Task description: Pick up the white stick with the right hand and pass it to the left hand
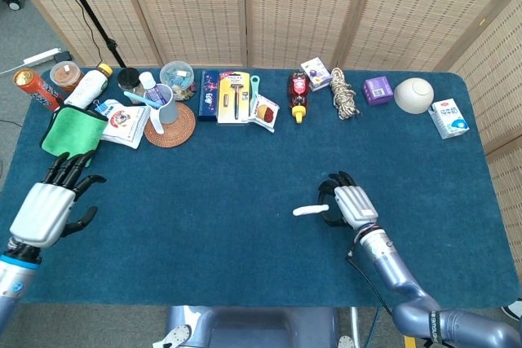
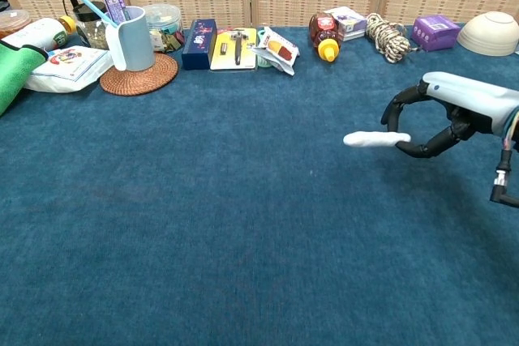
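The white stick (image 1: 309, 210) (image 2: 375, 139) is a short rounded rod, held level and lifted off the blue table. My right hand (image 1: 345, 200) (image 2: 444, 115) pinches its right end, fingers curled around it, and the free end points left. My left hand (image 1: 50, 204) hovers over the table's left front edge in the head view, fingers spread and holding nothing. It is far from the stick and does not show in the chest view.
Along the back edge stand a green cloth (image 1: 72, 135), a grey cup on a woven coaster (image 2: 136, 40), a blue box (image 2: 199, 44), a razor pack (image 1: 235, 97), a sauce bottle (image 1: 298, 94), a rope coil (image 2: 386, 37), a purple box (image 2: 435, 32) and a white bowl (image 1: 414, 94).
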{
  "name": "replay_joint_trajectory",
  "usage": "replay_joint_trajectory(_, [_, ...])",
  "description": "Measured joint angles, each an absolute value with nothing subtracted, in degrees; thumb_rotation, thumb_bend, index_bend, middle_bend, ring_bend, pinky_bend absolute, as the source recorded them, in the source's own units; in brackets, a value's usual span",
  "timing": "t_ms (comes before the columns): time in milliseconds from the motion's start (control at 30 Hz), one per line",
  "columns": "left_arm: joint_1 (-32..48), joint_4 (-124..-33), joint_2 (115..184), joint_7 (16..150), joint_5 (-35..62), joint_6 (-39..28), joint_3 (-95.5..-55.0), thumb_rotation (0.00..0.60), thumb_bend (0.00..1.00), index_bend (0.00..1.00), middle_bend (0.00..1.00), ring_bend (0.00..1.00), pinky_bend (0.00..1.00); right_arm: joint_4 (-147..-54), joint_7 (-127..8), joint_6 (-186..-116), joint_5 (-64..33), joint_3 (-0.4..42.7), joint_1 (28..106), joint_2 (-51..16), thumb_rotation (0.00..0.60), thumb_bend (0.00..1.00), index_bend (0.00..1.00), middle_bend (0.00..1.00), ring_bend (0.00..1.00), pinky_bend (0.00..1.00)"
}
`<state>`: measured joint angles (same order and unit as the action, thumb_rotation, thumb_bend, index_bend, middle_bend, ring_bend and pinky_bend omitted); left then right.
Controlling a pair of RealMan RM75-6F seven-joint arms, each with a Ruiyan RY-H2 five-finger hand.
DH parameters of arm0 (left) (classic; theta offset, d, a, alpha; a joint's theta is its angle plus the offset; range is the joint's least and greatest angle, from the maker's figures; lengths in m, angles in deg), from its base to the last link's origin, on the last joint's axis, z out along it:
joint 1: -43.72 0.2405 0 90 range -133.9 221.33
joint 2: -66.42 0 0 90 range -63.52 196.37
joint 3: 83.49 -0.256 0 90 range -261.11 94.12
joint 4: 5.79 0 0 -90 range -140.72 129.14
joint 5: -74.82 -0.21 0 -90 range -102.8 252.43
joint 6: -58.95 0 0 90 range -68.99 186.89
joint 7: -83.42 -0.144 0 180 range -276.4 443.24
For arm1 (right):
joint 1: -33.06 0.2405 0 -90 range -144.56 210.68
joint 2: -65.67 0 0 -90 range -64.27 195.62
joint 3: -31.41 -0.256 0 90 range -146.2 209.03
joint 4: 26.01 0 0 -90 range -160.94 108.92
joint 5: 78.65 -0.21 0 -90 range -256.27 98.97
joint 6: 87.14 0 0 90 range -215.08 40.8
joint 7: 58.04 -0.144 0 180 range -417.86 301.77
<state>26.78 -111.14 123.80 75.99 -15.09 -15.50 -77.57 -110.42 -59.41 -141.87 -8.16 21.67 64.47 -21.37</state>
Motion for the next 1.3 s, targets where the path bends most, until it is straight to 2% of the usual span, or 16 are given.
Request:
replay_joint_trajectory(300, [17.5, -104.0, 135.9, 75.7, -19.8, -8.8, -76.2, 0.600, 0.32, 0.37, 0.07, 0.08, 0.01, -120.2, -58.1, -141.7, -12.6, 19.2, 65.1, -18.4, 0.600, 0.42, 0.62, 0.31, 0.12, 0.00])
replay_joint_trajectory(533, [10.8, -96.1, 146.4, 79.4, -24.9, -7.4, -76.0, 0.600, 0.32, 0.38, 0.07, 0.07, 0.01, -123.3, -56.5, -141.3, -15.9, 18.1, 66.5, -18.2, 0.600, 0.42, 0.62, 0.31, 0.12, 0.00])
replay_joint_trajectory(900, [6.7, -92.9, 154.2, 78.8, -25.7, -6.4, -76.9, 0.600, 0.32, 0.38, 0.07, 0.06, 0.01, -123.7, -57.2, -140.8, -18.0, 17.5, 67.7, -19.4, 0.600, 0.42, 0.62, 0.31, 0.12, 0.00])
replay_joint_trajectory(1300, [4.1, -90.5, 158.6, 77.1, -23.7, -5.5, -76.3, 0.600, 0.32, 0.39, 0.07, 0.06, 0.01, -124.4, -57.4, -140.8, -19.1, 17.5, 68.4, -20.0, 0.600, 0.42, 0.62, 0.31, 0.12, 0.00])
